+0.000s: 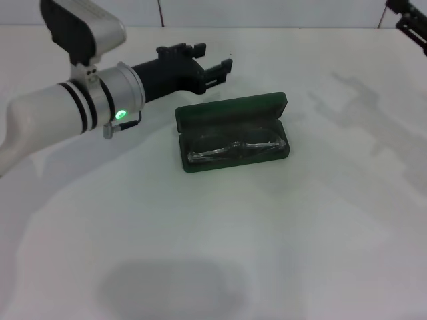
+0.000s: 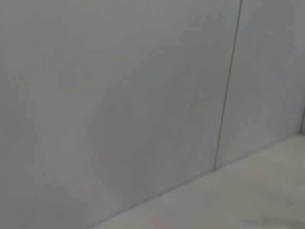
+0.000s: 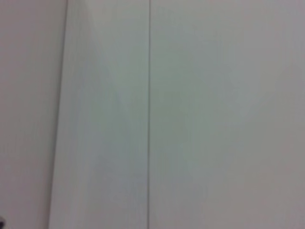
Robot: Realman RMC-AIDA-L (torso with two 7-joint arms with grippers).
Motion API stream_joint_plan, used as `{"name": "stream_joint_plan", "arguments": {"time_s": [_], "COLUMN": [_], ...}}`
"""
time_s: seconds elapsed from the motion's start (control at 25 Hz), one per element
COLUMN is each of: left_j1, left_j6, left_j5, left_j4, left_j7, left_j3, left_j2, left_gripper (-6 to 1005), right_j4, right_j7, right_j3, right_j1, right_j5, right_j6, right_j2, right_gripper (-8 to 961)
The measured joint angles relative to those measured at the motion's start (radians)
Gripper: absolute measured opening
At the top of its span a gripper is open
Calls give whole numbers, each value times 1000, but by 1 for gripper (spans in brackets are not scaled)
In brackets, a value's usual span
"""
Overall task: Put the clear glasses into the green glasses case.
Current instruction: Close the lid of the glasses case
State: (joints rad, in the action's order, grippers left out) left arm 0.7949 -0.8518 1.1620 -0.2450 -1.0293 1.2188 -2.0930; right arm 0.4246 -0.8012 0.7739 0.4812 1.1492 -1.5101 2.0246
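Inside one open green glasses case, one clear glasses, left tool behind

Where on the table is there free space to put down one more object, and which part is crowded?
Bare table spans the whole near side, in front of the green glasses case. It is also bare to the right of the case. The case lies open with the clear glasses inside. Crowded: behind and left of the case, where the left gripper hangs, empty, fingers apart.

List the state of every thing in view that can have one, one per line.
green glasses case: open, lid raised at the back.
clear glasses: lying inside the case.
left gripper: open, empty, behind the case, apart from it.
right gripper: at the table's far right edge.
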Motion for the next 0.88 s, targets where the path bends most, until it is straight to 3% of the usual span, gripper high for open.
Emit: {"name": "stream_joint_plan", "arguments": {"time_s": [0.12, 0.32, 0.88], "left_j1": [4, 5, -28], "left_j6": [22, 37, 29], "left_j5": [0, -9, -16], "left_j4": [3, 4, -2], "left_j7": [-7, -31, -63], "left_j3": [42, 101, 213], "left_j2": [-5, -10, -13], "left_gripper": [638, 638, 638], "right_j4": [-16, -23, -23], "right_j7": [3, 4, 4], "right_j3": [3, 11, 30], "right_j1": [11, 19, 21], "right_j5": [0, 6, 1], "right_j6": [0, 1, 6], "right_j2": [0, -1, -5], "right_gripper": [641, 756, 754]}}
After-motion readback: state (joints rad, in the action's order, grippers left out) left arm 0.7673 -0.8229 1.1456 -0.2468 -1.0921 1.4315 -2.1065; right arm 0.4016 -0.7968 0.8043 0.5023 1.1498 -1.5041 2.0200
